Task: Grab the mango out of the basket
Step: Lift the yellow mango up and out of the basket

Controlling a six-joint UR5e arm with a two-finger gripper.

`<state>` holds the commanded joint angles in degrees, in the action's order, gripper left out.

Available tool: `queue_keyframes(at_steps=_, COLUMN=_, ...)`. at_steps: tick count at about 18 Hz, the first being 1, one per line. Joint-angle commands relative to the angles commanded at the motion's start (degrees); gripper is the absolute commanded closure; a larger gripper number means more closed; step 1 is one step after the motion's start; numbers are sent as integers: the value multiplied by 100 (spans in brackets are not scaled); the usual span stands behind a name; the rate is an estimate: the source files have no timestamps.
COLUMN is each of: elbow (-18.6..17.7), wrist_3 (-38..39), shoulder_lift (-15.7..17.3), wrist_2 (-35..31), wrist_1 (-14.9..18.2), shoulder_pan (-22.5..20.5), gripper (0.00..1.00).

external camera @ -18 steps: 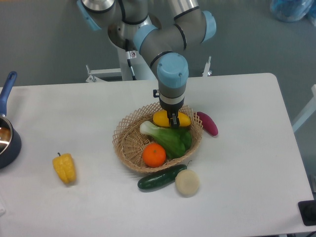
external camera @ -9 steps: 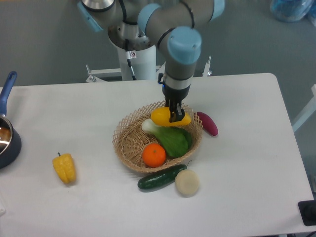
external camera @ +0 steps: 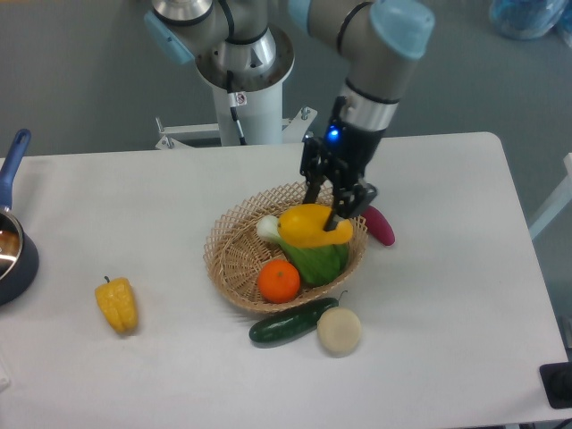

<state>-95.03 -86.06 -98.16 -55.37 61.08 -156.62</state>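
Start at the far left, where a dark blue pot (external camera: 12, 241) peeks in at the edge of the white table (external camera: 447, 340). Next you see a lumpy yellow pepper (external camera: 117, 304) lying all by itself, well away from the rest. Then comes the basket (external camera: 234, 261), round and woven, with an orange (external camera: 279, 281) in the front and a leafy green vegetable (external camera: 313, 256) behind it. Now look at the mango (external camera: 310, 225). It looks to be up in the air, high over the green vegetable and well above the basket. The gripper (external camera: 332, 212) comes down at a slant from the right and pinches the mango at its right end, with its two fingers closed on it. Most of the fruit sticks out to the left, so it could tip or slip. You should carry it slow and smooth, with no jerks. Keep the squeeze firm, because the skin looks smooth and shiny. The low left end is already above the basket rim, so you can go sideways and it does not bump the rim or drag the green leaves. In front of the basket lie a dark green cucumber (external camera: 290, 323) and a pale round onion (external camera: 340, 330), touching each other. Just past the basket on the right is a purple eggplant (external camera: 380, 227).
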Motion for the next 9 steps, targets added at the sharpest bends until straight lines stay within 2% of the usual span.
queue_keyframes(at_steps=2, elbow=256, wrist_3=107, shoulder_lift=-220, wrist_2=-9, wrist_1=0, shoulder_pan=0, gripper=63)
queue_keyframes(at_steps=4, elbow=388, wrist_3=194, shoulder_lift=-238, wrist_2=0, wrist_1=0, shoulder_pan=-9, gripper=63)
queue_keyframes(at_steps=9, elbow=371, wrist_3=283, shoulder_lift=-247, wrist_2=0, wrist_1=-17, shoulder_pan=-149, gripper=63)
